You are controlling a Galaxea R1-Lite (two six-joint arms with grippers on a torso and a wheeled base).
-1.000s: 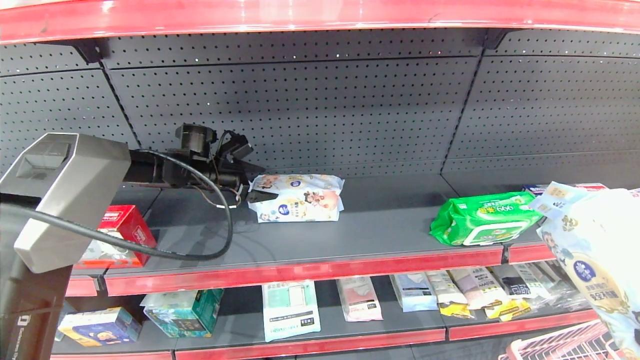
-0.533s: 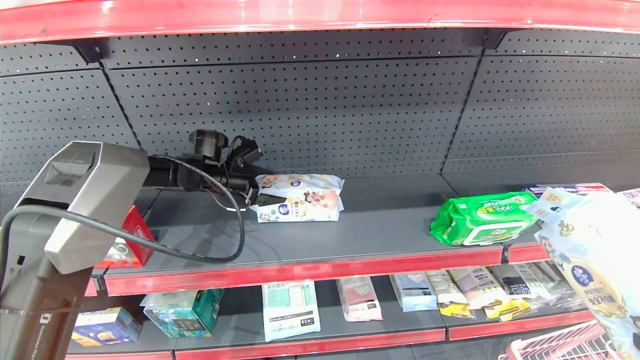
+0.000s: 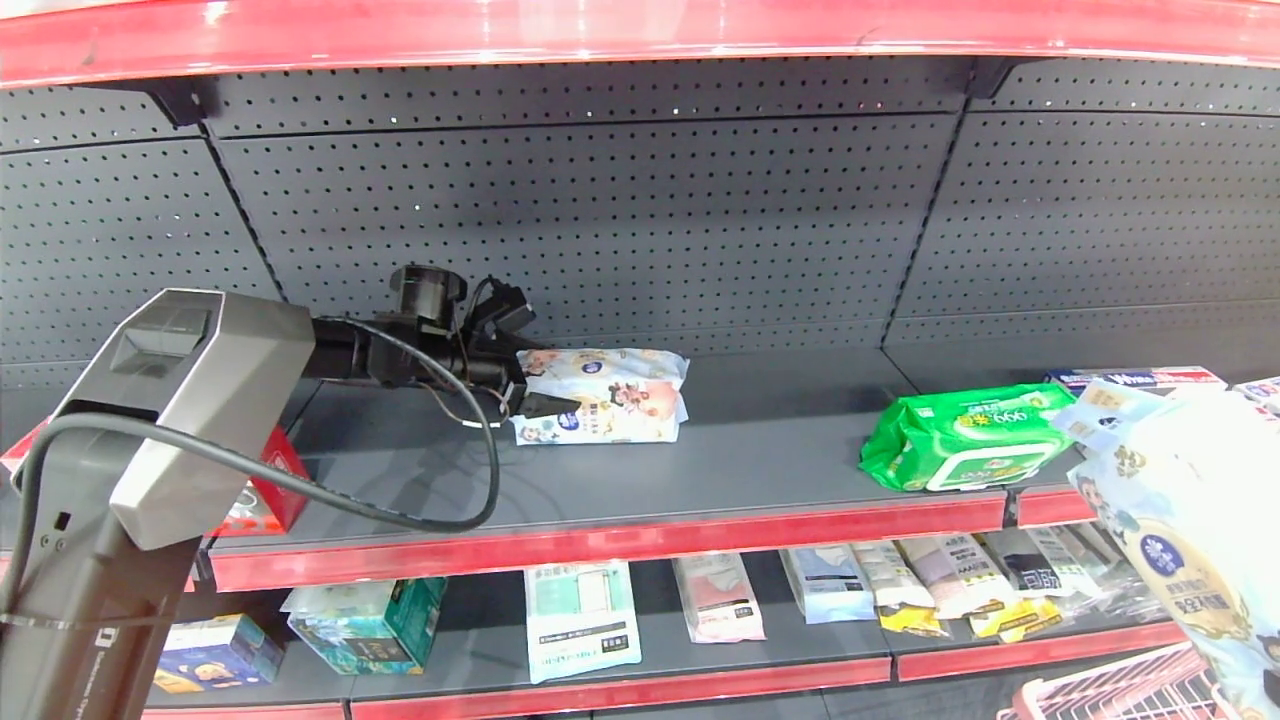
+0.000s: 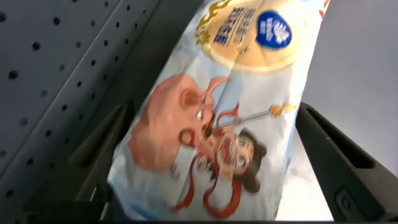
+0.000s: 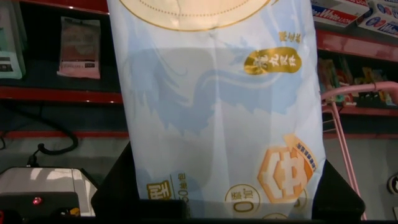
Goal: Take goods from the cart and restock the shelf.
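Observation:
A white-blue cartoon-printed wipes pack [image 3: 610, 395] lies flat on the dark middle shelf [image 3: 600, 545], near the pegboard. My left gripper [image 3: 540, 392] is at its left end, open, one finger on each side of the pack [image 4: 230, 106]; the fingers [image 4: 102, 143] stand a little off its sides. At the lower right a second pack of the same kind [image 3: 1185, 530] hangs in the air in front of the shelf's right end. My right gripper [image 5: 227, 186] is shut on that pack [image 5: 217, 106], which hides most of the fingers.
A green wipes pack [image 3: 965, 435] lies at the shelf's front right, flat boxes [image 3: 1135, 378] behind it. A red box [image 3: 255, 490] stands at the left end. The lower shelf holds several packets. A pink cart [image 3: 1120, 690] rim shows bottom right. Bare shelf lies between the packs.
My left arm has slid right along the shelf, so its fingers now straddle the pack's left end. The pack in my right gripper has sunk slightly.

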